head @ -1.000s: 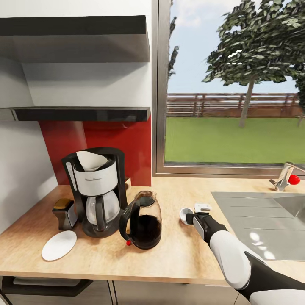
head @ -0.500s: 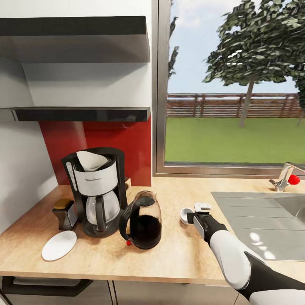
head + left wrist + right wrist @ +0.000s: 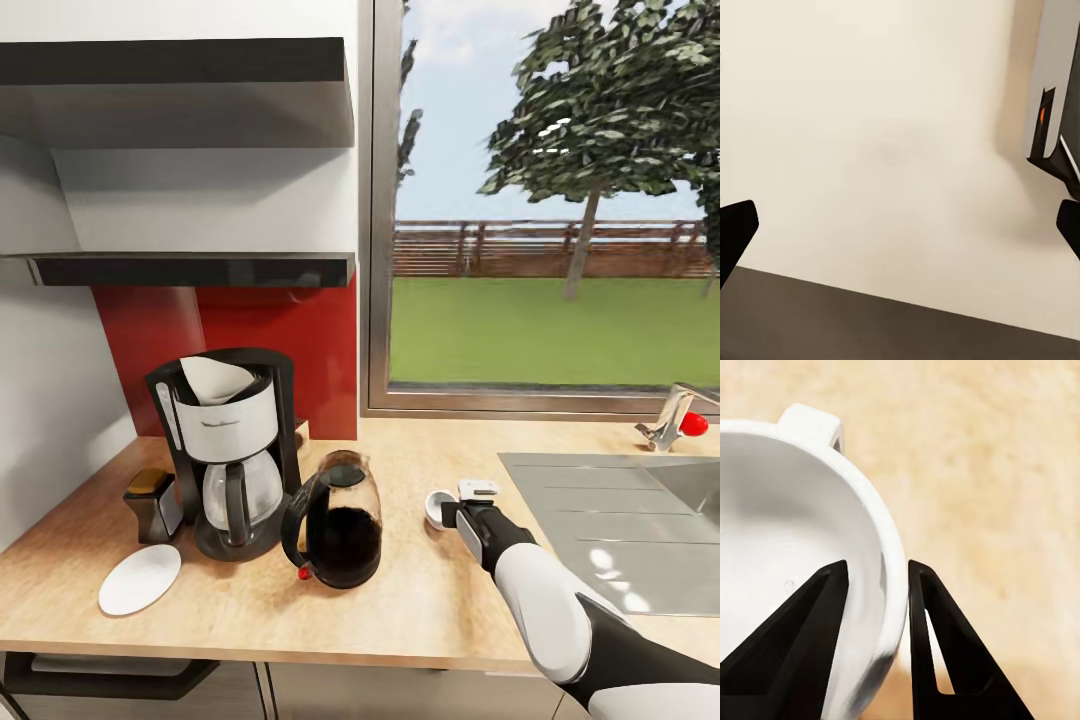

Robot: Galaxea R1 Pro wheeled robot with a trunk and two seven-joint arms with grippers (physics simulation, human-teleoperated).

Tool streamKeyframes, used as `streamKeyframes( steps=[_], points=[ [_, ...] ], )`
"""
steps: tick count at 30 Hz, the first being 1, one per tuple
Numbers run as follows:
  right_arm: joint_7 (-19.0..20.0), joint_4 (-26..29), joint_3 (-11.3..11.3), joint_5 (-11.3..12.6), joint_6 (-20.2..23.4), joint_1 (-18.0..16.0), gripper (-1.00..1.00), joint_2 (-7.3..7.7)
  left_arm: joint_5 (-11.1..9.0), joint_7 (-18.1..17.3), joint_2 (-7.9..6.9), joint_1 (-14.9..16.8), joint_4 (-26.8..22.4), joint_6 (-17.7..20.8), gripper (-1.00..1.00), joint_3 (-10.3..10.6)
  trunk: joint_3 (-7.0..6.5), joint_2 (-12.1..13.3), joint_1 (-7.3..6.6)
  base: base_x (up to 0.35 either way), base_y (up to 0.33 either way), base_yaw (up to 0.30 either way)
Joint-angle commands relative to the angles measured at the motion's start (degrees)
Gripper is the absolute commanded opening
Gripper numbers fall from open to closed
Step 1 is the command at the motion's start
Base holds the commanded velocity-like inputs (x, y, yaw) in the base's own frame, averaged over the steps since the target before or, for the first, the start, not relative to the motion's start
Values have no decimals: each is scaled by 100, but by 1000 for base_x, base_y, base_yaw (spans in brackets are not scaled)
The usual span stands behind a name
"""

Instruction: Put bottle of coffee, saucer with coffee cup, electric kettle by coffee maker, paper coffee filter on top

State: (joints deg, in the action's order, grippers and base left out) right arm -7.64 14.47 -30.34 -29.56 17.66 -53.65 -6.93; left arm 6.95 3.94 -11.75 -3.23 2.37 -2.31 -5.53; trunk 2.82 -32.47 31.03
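Note:
The coffee maker stands at the left of the countertop, and the paper coffee filter sits in its top. Tucked against its left side is the bottle of coffee. The saucer lies bare in front of the machine, and the electric kettle stands just to its right. The coffee cup rests on the counter to the right of the kettle. My right gripper is shut on the cup's wall, one finger inside and one outside. My left gripper is open and holds nothing.
A steel sink with a faucet takes up the counter's right end. Dark shelves hang above the coffee maker, in front of a red backsplash. The window lies beyond the counter.

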Motion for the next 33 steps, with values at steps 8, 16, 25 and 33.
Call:
streamKeyframes(
  steps=[8,16,25,33],
  points=[
    [4,389,-31,-6,57,-4,-100,-8,61,20,-28,6,-4,-28,100,-33,11,-7,3,0,0,0],
    [6,506,-18,-22,62,-4,-100,-23,73,26,-26,7,-50,-57,100,-31,11,-7,3,0,0,0],
    [-1,513,-6,-23,62,-3,-100,-38,67,26,5,34,-107,-68,100,-51,11,-7,3,-20,0,0],
    [-1,520,-25,-23,45,-4,-100,-37,69,23,15,39,-122,-85,100,-54,-6,-7,3,-278,101,-174]
  ],
)
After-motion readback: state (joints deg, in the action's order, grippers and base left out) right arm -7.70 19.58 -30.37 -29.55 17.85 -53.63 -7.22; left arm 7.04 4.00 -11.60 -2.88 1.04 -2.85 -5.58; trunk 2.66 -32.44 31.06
